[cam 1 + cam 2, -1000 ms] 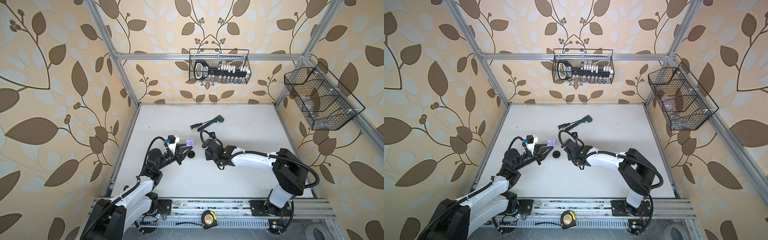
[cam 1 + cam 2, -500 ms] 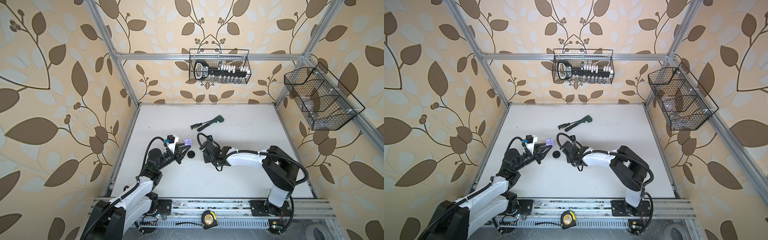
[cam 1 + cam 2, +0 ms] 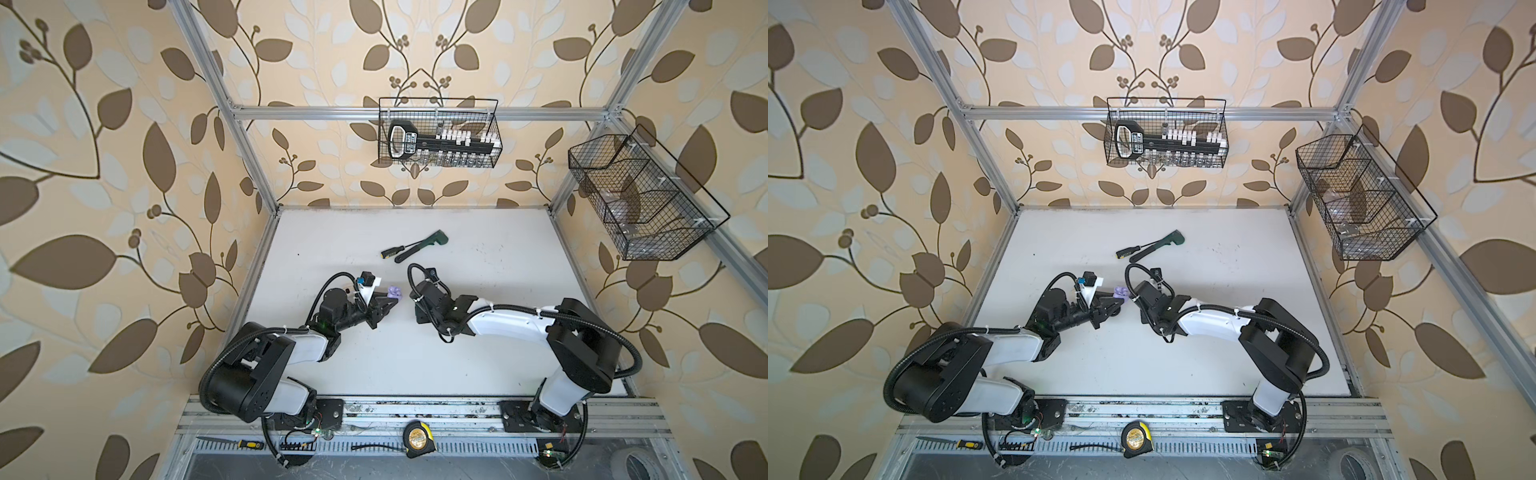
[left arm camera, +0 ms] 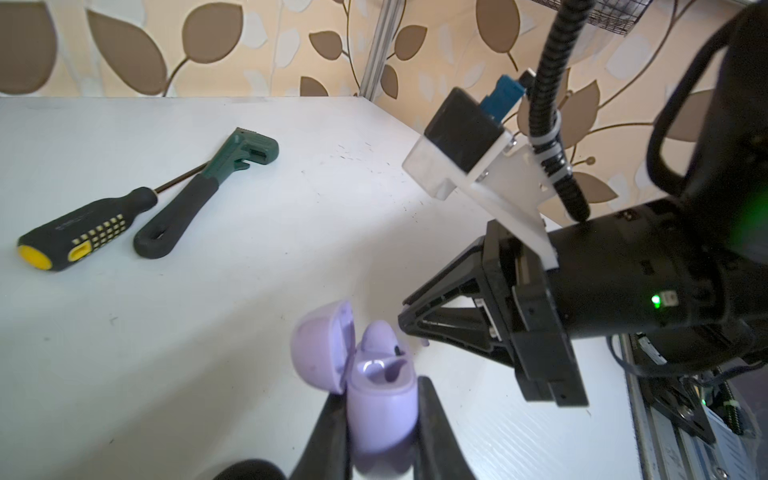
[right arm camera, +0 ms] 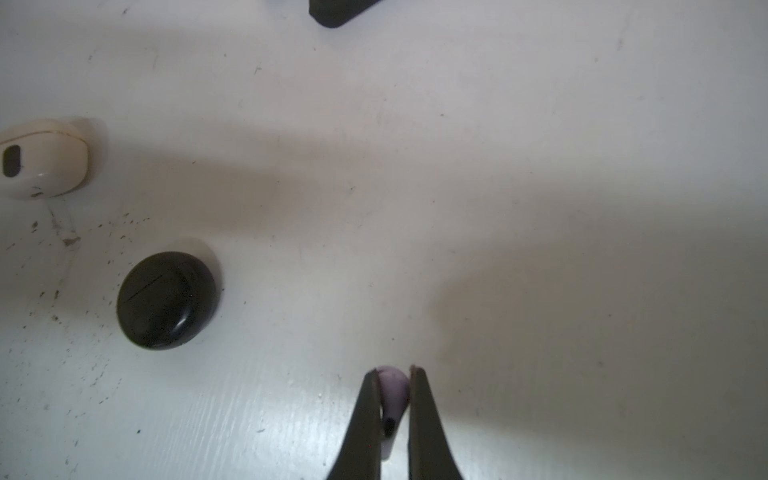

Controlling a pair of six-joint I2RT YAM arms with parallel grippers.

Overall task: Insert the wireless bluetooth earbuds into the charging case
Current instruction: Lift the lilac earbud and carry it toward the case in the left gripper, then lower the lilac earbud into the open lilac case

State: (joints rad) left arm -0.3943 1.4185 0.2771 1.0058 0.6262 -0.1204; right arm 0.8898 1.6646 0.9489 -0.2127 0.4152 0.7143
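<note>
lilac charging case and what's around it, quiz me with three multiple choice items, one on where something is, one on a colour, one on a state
1. Where is the lilac charging case?
A) in the left gripper
B) in the right gripper
C) lying loose, held by neither

2. What colour is the earbud in the right gripper?
A) black
B) white
C) lilac

3. How is the lid of that case?
A) shut
B) open
C) missing

Answers:
1 A: in the left wrist view the left gripper's fingers clamp its sides.
2 C: in the right wrist view a lilac bud shows between the closed jaws.
3 B: the lid is swung back, and a second earbud sits inside.
</note>
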